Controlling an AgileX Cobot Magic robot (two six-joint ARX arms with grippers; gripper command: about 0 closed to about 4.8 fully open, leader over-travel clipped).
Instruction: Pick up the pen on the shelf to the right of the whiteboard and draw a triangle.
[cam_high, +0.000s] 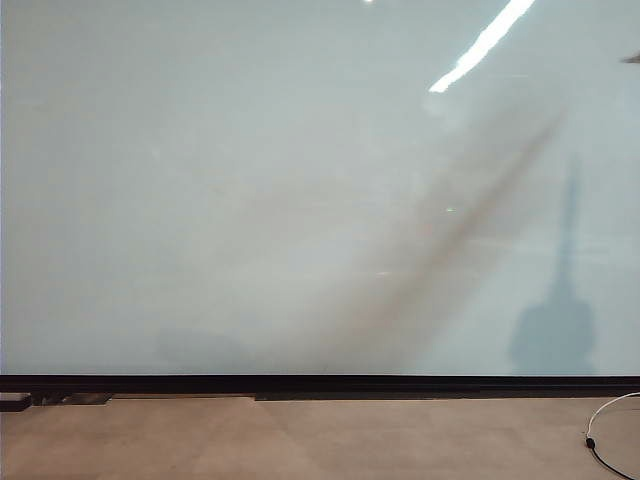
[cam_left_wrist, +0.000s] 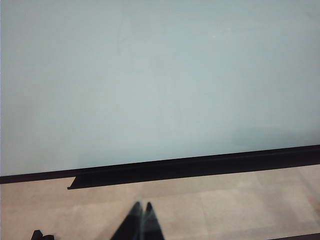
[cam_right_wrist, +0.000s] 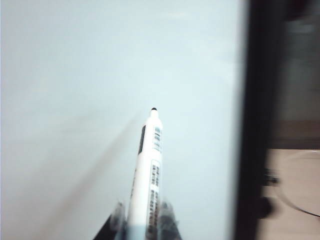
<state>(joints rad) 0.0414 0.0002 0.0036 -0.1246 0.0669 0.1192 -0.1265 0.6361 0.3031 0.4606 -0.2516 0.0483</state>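
Observation:
The whiteboard (cam_high: 250, 180) fills the exterior view, pale and glossy, with a black strip (cam_high: 320, 384) along its foot. No triangle shows on it in any view. My right gripper (cam_right_wrist: 142, 210) is shut on the pen (cam_right_wrist: 149, 170), whose white printed barrel points at the whiteboard (cam_right_wrist: 75, 100). Its black tip (cam_right_wrist: 153, 109) is close to the board's black side edge (cam_right_wrist: 255, 125). My left gripper (cam_left_wrist: 142, 206) is shut and empty, low over the tan floor in front of the board (cam_left_wrist: 150, 75). The shelf cannot be made out. Neither gripper shows plainly in the exterior view.
Long grey shadows cross the board's right half (cam_high: 550, 330). A thin cable (cam_high: 605, 430) lies on the tan floor at the lower right, and the cable (cam_right_wrist: 300, 200) also loops beyond the board's edge. A black ledge (cam_left_wrist: 100, 179) sits under the board.

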